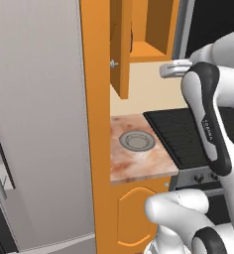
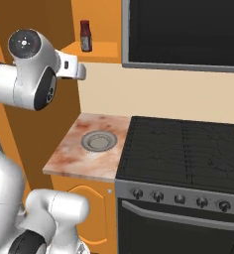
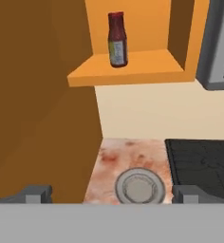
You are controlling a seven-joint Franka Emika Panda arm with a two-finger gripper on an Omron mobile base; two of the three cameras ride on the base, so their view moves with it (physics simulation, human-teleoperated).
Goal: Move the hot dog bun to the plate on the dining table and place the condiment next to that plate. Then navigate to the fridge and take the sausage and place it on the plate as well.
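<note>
Claw (image 3: 107, 193) wide open, nothing in it – fingertips (image 3: 38, 193) apart at the bottom of hand view. Condiment (image 3: 117, 39) sits upright on the orange cabinet shelf (image 3: 133, 71), above and ahead of claw, well apart, slightly left of centre. Below claw: small grey dish (image 3: 139, 185) on the marbled counter (image 3: 118, 156), stove (image 2: 188, 149) just to its right. Fridge (image 1: 34, 124) far off to the left. Progress, judging by this: condiment not picked yet; bun, plate, dining table not visible here so can't say on the bun step. Sausage fetch left too – early stage imo.
</note>
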